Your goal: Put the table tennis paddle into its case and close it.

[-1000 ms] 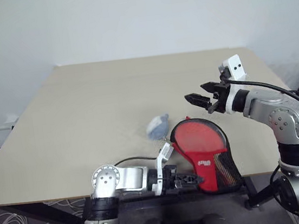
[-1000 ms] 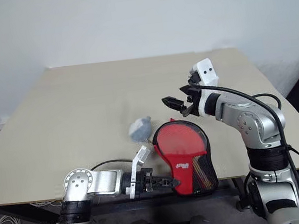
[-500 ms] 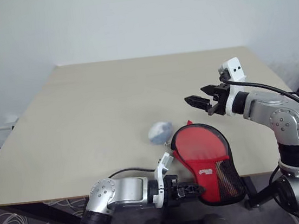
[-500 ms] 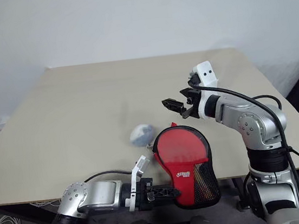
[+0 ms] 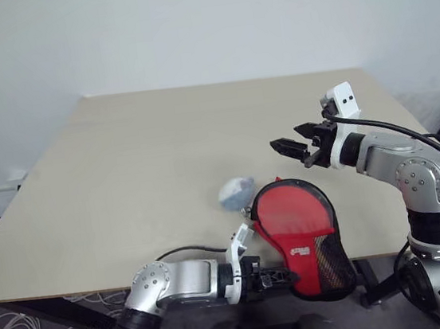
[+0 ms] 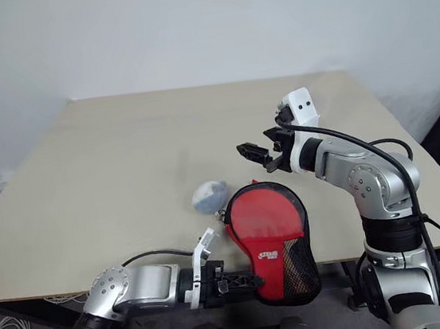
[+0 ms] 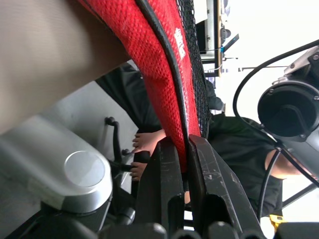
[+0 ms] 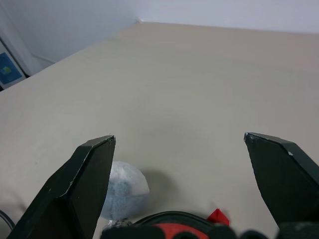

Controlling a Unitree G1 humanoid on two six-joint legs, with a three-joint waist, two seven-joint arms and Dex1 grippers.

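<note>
While left claw (image 5: 289, 278) grips, case (image 5: 298, 223) tilted upward

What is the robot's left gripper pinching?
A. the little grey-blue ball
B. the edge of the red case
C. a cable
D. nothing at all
B: the left gripper is shut on the black-edged rim of the red case; the grey-blue lump lies apart on the table.

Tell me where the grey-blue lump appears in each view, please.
Left eye: grey-blue lump on table, beside the case's round end.
Right eye: same spot.
Left wrist: not visible.
Right wrist: beside one open right tool finger.
Shared landmark: the red case.
</note>
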